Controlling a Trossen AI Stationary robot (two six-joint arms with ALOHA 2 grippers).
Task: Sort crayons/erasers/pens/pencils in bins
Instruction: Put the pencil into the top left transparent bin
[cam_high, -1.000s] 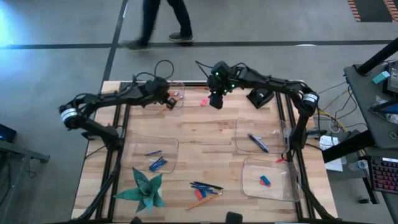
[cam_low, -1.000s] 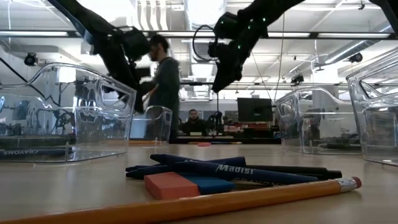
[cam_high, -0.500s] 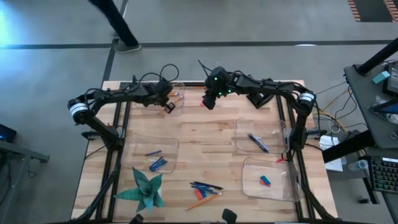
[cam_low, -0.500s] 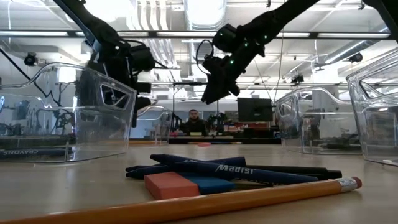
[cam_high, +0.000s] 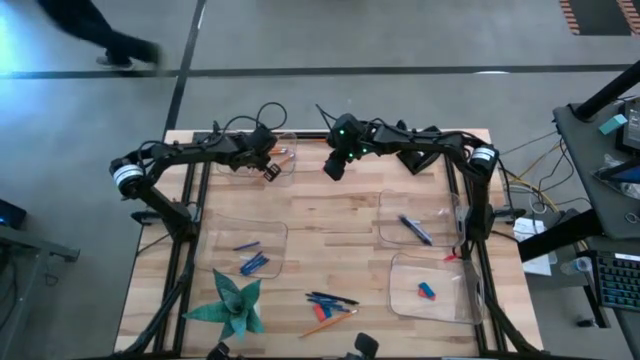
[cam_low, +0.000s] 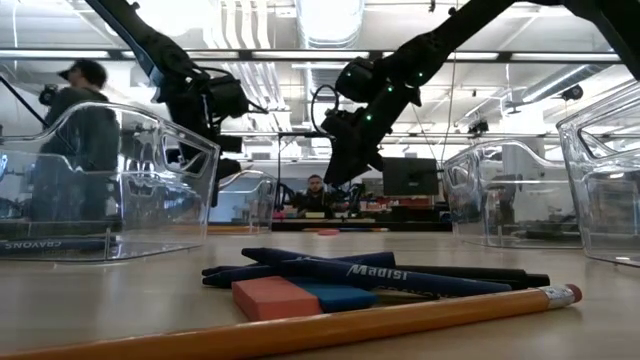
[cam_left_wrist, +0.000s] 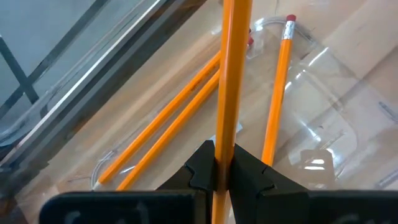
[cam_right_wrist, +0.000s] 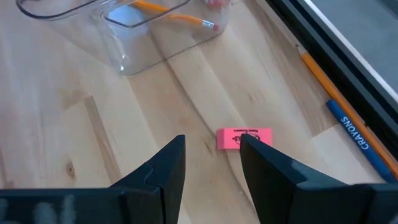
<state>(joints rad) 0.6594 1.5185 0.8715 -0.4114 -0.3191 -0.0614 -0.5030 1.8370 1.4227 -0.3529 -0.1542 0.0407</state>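
My left gripper (cam_left_wrist: 219, 177) is shut on an orange pencil (cam_left_wrist: 231, 74) over the far-left bin (cam_high: 283, 168), where three more pencils (cam_left_wrist: 168, 127) lie. My right gripper (cam_right_wrist: 211, 149) is open and slants down above a pink eraser (cam_right_wrist: 239, 138) lying flat on the table beside that bin. The eraser lies just ahead of the fingertips, and one finger covers part of it. In the high view this gripper (cam_high: 333, 166) hides the eraser. My left gripper pinches the pencil's shaft (cam_left_wrist: 225, 149) between its two fingers. The fingers slant down from above, and the pencil runs on ahead of them, roughly along the way they point. It is held above the pencils in the bin; both its ends are out of view.
A blue crayon (cam_right_wrist: 351, 132) and a pencil (cam_right_wrist: 317, 70) lie along the table's far edge. Near the front edge lie pens (cam_low: 350, 270), two erasers (cam_low: 275, 298) and a pencil (cam_low: 300, 325). Other bins hold crayons (cam_high: 250, 262), pens (cam_high: 415, 228) and a blue eraser (cam_high: 427, 291). A green leafy plant (cam_high: 235, 305) is front left.
My right gripper has come down and toward the table's left, rolling as it went, and now hangs low over the pink eraser. My left gripper has sunk a little over the pencil bin with the pencil still in it.
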